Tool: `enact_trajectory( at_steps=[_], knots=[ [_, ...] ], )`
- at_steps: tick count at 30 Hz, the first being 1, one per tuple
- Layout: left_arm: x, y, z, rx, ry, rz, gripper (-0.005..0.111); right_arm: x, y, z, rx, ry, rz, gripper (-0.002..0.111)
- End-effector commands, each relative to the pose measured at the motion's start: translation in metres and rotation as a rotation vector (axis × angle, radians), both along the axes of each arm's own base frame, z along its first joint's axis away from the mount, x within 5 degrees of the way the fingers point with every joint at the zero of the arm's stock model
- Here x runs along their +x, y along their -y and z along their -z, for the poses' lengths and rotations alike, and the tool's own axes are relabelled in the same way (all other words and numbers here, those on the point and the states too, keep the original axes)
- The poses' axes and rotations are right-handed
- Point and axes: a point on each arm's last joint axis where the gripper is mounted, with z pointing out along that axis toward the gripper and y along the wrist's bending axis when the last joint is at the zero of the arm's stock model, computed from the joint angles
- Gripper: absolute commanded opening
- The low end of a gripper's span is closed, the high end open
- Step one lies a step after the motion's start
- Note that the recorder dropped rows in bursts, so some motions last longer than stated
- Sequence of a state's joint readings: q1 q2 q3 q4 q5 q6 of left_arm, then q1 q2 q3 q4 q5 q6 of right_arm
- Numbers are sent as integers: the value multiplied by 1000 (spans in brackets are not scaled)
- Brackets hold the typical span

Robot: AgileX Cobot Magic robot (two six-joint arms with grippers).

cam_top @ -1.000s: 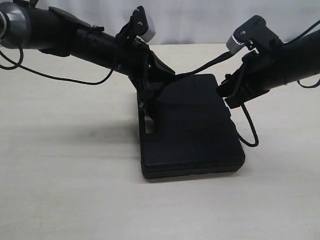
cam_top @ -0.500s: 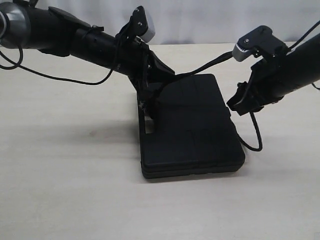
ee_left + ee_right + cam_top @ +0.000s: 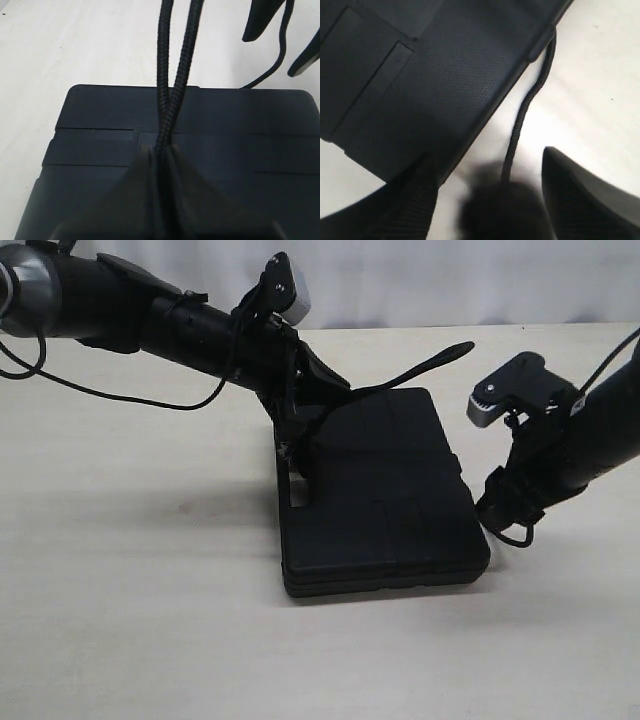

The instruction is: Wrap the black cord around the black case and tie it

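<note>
As viewed from the exterior camera, black case (image 3: 380,490) flat on the pale bench (image 3: 120,620), in the middle part of the bench and well short of the far edge, broad face up, handle cutout (image 3: 298,485) on the side toward the left arm. Low over that handle side, left pincer (image 3: 297,440), fingers closed tight upon the black cord (image 3: 420,365).

In the left wrist view, two braided strands of the cord (image 3: 172,75) side by side, pinched together at the fingertips of the left pincer (image 3: 161,150). Beyond the grip, both strands running out above the ribbed top of the case (image 3: 90,150) and parting slightly farther away. In the exterior view, one stretch of cord held clear of the case, slanting up toward the far edge of the bench and ending free in the air on the right arm's side.

Beside the case edge opposite the handle cutout, right pincer (image 3: 505,508), close above the bench and apart from the case.

In the right wrist view, right pincer (image 3: 487,157) spread wide, nothing clamped between the fingers (image 3: 580,185). On the bench just beside the case (image 3: 445,75), a single strand of cord (image 3: 525,110), touching the case edge at one end and leading into the gap between the two fingers. At the root of that gap, a dark blurred mass, too soft for identification. Contact between this strand and either finger: not discernible. In the exterior view, a small loop of cord on the bench beneath the right pincer.
</note>
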State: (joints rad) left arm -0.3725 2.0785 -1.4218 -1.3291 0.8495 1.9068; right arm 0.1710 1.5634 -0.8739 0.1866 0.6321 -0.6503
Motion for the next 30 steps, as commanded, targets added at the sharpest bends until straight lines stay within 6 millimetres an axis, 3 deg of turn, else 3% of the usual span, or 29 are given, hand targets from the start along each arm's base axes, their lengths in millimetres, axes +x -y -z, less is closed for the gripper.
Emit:
enact_trajectory(
  at_steps=[1,8,11,17,20,24,28,30],
  knots=[
    [-1,0,-5,-19,1,3,0,-4,-4,7,-50,36,20,58],
    [-1,0,-5,-19,1,3,0,-5,5,8,-101,25,173,55],
    [-1,0,-5,-19,1,3,0,-6,-2,5,-103,42,139,37],
    [-1,0,-5,-21,0,2,0,-17,-35,-7,-122,105,-82,4],
    [-1,0,-5,-21,0,2,0,-24,-47,-15,-169,157,-191,4],
    [-1,0,-5,-19,1,3,0,-26,-48,-31,-238,275,-274,4],
    [-3,0,-4,-6,19,29,0,-11,-36,-27,-255,287,-257,4],
    [-4,0,-3,6,27,53,0,2,-37,-30,-235,182,-259,4]
  ],
)
